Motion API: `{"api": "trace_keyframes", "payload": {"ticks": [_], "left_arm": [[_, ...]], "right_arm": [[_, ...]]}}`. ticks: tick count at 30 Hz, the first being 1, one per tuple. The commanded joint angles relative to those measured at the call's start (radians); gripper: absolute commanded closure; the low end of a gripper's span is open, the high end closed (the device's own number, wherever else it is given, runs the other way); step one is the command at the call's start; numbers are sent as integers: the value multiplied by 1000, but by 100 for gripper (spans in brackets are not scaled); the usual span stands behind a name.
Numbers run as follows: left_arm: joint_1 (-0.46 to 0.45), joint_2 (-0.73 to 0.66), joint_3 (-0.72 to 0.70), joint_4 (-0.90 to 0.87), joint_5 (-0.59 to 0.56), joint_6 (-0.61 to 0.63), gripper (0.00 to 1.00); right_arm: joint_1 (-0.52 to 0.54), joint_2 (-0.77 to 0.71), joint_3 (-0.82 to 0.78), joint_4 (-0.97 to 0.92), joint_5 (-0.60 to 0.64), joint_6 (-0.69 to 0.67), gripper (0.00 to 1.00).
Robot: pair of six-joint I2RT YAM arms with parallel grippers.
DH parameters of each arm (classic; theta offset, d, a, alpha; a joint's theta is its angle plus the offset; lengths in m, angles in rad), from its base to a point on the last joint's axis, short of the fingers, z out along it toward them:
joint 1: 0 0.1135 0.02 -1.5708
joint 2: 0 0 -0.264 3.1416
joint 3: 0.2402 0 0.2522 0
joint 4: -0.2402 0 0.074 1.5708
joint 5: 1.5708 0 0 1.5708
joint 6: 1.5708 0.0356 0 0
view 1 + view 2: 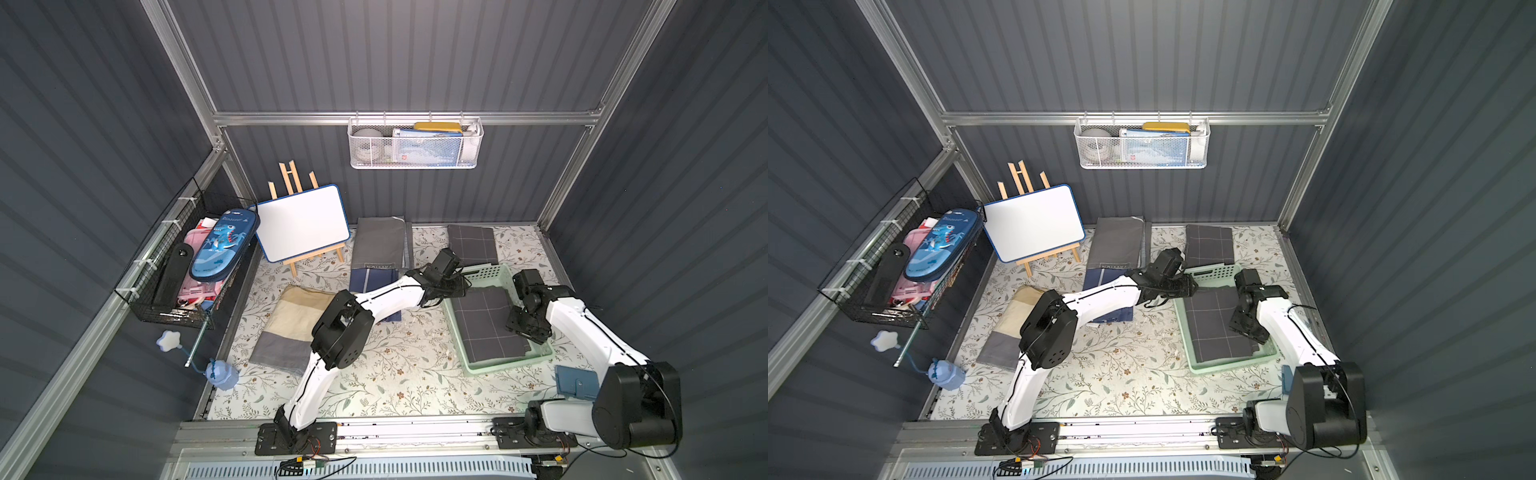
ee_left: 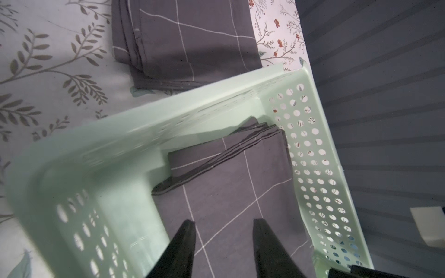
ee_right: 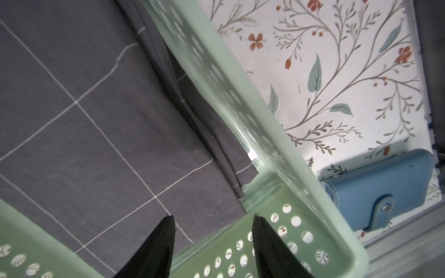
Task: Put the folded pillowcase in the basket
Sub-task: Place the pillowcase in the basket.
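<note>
the folded pillowcase [image 1: 486, 328], dark grey with a white grid, lies flat inside the mint-green basket [image 1: 507, 365] on the flowered tabletop [image 1: 374, 374]. the left gripper [image 2: 223, 222] hangs over its far end and the right gripper [image 3: 213, 218] over its right edge, both with jaws parted and nothing between them.

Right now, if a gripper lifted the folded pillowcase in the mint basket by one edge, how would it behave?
Probably floppy: the folded pillowcase is thin cloth, so a lifted edge would likely droop. Its stacked layers show loose at one end, so it may unfold. Pushed, it would likely bunch against the basket wall.
</note>
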Motion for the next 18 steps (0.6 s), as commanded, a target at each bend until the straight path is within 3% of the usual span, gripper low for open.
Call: {"api": "trace_keyframes", "payload": {"ticks": [1, 4, 7, 12, 15, 18], "left_arm": [[-4, -138, 21, 22, -3, 21, 56], [-3, -249, -3, -14, -58, 29, 53], [51, -367, -91, -66, -144, 38, 43], [301, -564, -426, 4, -50, 66, 38], [422, -611, -555, 12, -14, 111, 38], [488, -624, -629, 18, 4, 132, 39]], "right_arm": [[29, -62, 40, -20, 16, 8, 43], [134, -126, 82, -50, 43, 26, 44], [312, -148, 139, -68, 51, 78, 44], [593, -110, 186, 96, 26, 130, 44], [674, 19, 257, 197, 4, 100, 41], [708, 195, 405, 177, -37, 59, 37]]}}
